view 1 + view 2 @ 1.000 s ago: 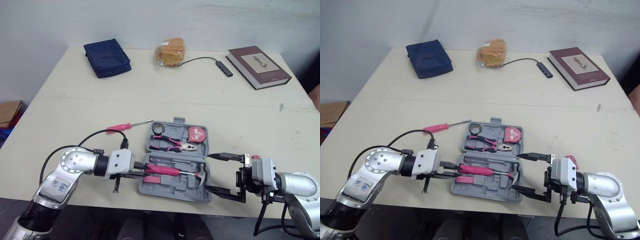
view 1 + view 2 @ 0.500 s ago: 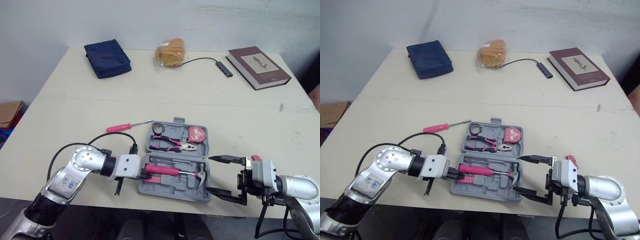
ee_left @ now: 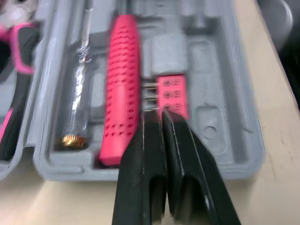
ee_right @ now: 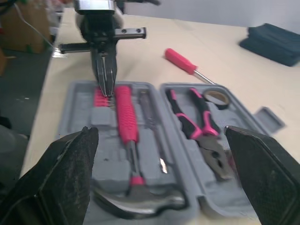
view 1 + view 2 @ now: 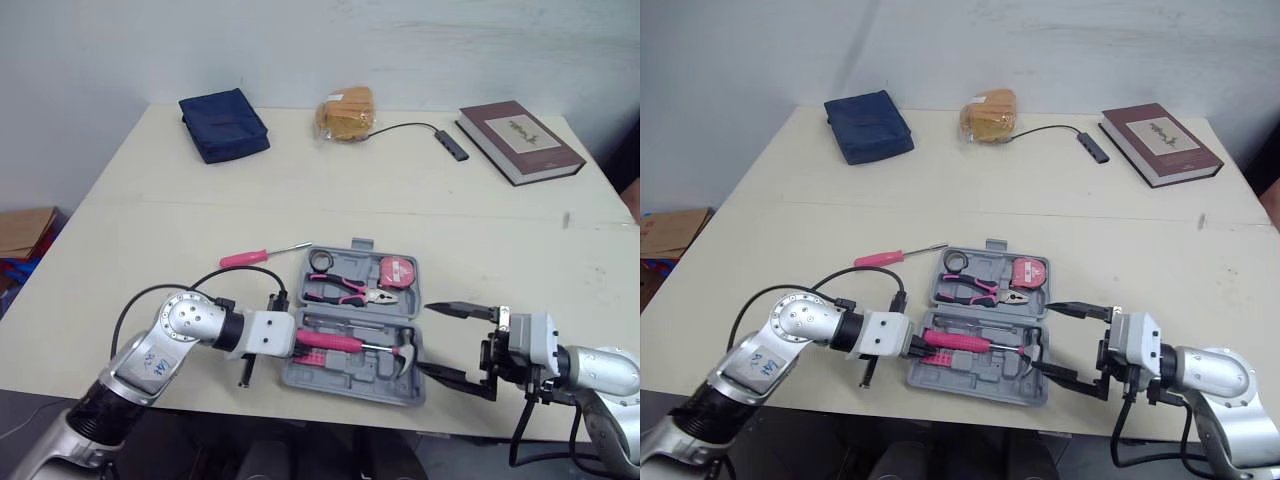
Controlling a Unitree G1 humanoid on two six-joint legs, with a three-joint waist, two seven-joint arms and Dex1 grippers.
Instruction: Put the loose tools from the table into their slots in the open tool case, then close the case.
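Matt grey plastic tool case, glossy metal hammer head

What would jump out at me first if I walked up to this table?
The open grey tool case near the front edge of the table, its pink-handled tools bright against the plastic. The left gripper, fingers together, pokes into its near half, while the right gripper gapes wide beside its right end. A pink screwdriver lies loose just left of it.
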